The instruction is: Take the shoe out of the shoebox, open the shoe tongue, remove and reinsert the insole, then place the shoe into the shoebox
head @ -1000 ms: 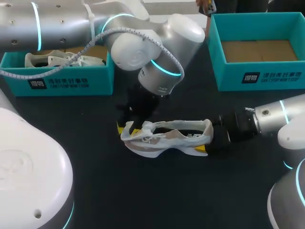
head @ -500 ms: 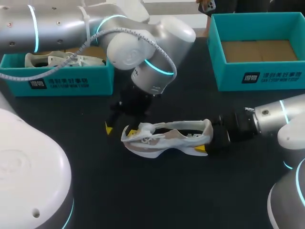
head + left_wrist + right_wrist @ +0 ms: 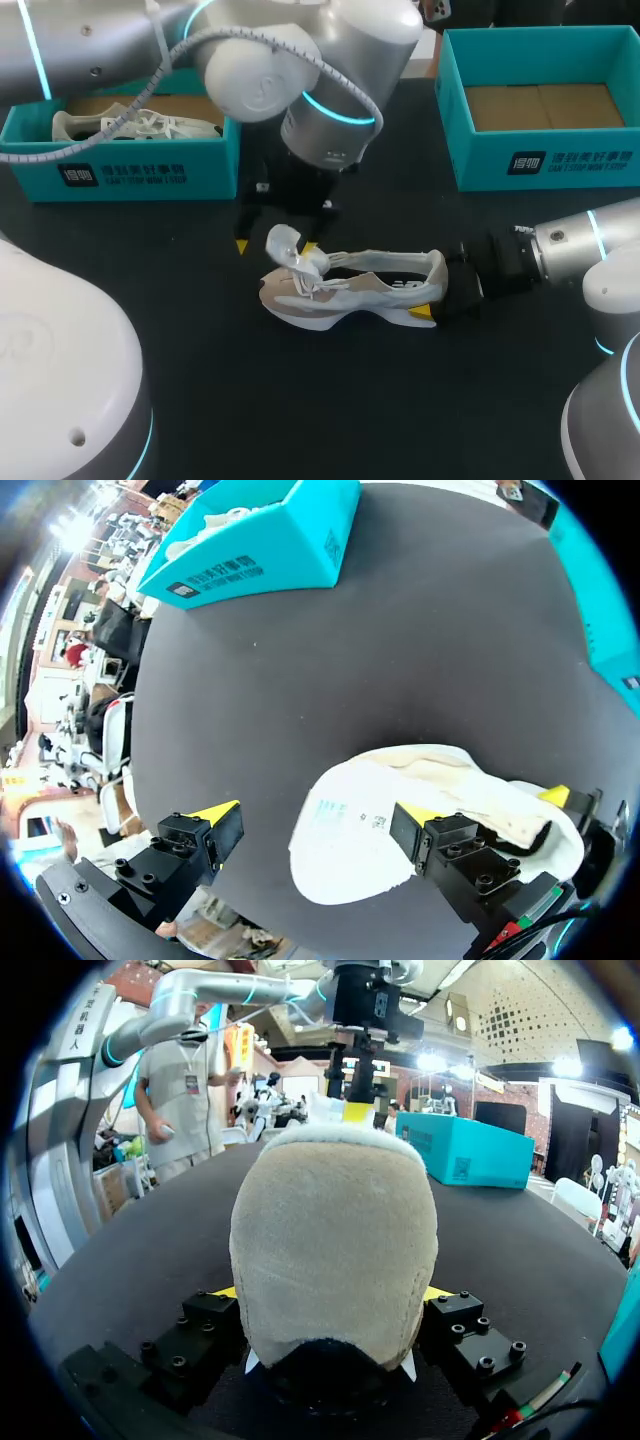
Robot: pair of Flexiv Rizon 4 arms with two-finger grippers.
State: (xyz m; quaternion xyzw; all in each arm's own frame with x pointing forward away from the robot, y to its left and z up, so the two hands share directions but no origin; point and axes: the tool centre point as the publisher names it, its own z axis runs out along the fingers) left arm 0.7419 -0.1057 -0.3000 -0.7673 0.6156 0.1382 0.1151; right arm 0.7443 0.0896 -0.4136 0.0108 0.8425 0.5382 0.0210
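Left claw (image 3: 275, 244) hangs over the toe end of the shoe (image 3: 350, 290), its yellow-tipped fingers spread wide, with the raised tongue (image 3: 288, 248) and its laces curling up between them. In the left wrist view the shoe's front sits close by one finger and well apart from the other, so it is not gripped from two sides. Right claw (image 3: 438, 292) comes in from 3 o'clock and is clamped on the shoe's heel, one finger on each flank. The right wrist view shows the padded heel filling the gap between the two fingers.

We see the shoe near the middle of the table (image 3: 200, 400), toe toward 9 o'clock, heel toward 3 o'clock. From the shoe toward 6 o'clock the dark tabletop runs on, bounded by our arms' pale bases at 7 and 5 o'clock. A band of tabletop also separates the shoe from both boxes.

Toward 10 o'clock stands the left shoebox (image 3: 120, 170), teal, holding a second shoe (image 3: 130, 125) – pale, with white laces – and our left forearm passes above it. Toward 2 o'clock stands the right shoebox (image 3: 540, 160), also teal, showing its brown cardboard floor. Between the two boxes, at 12 o'clock, our left wrist comes down.
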